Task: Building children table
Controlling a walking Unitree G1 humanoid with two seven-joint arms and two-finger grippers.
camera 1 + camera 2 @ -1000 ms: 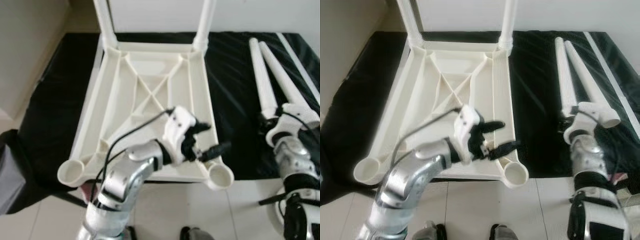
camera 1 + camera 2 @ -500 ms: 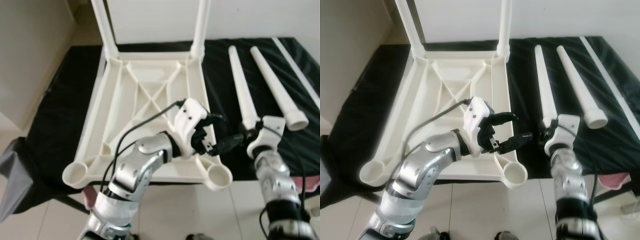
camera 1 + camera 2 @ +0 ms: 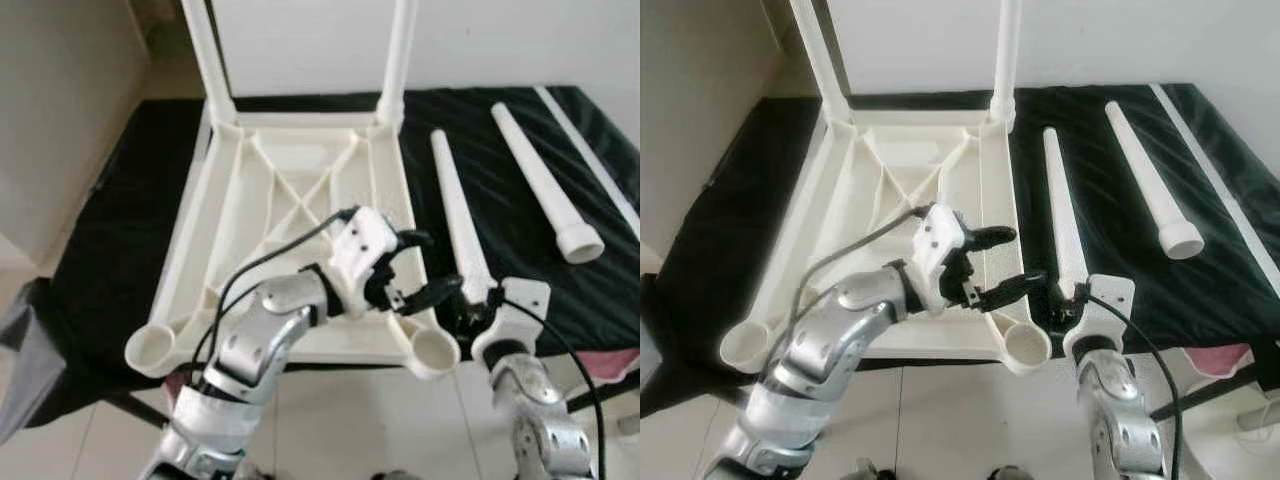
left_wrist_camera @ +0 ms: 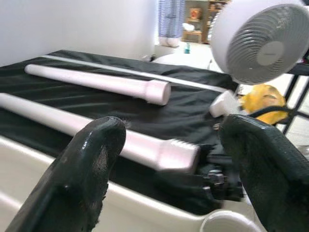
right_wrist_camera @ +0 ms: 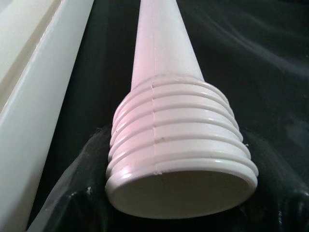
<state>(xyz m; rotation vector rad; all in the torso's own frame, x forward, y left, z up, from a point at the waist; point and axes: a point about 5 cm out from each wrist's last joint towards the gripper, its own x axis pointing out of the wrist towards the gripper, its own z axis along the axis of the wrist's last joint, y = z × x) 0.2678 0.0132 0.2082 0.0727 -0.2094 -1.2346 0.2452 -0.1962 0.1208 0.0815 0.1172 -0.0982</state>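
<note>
Nearest the robot, the right tool (image 3: pixel 468 312) is meeting the threaded end of a loose table leg (image 3: pixel 455 215). The right wrist view is showing that ribbed collar lying close between the black fingers (image 5: pixel 72 188), but whether they are clamping it I cannot tell. Just beside it, the left tool (image 3: pixel 415 268) is hovering with its fingers spread wide over the near right corner of the upturned tabletop (image 3: pixel 300 200), close to the empty corner socket (image 3: pixel 433 350).

The leg is looking like hollow moulded plastic: probably light and stiff, smooth and somewhat slippery along its tapered shaft. The ridged collar is likely giving the surest hold, yet those threads are needing to stay free to go into the socket, so gripping just above them seems wiser. Being long, it may swing if held only at one end.

Farther back, a second loose leg (image 3: pixel 545 185) is lying on the black-covered worktop (image 3: pixel 120 230), well apart from the first. At the far edge, two fitted legs (image 3: pixel 205 50) are standing upright.
</note>
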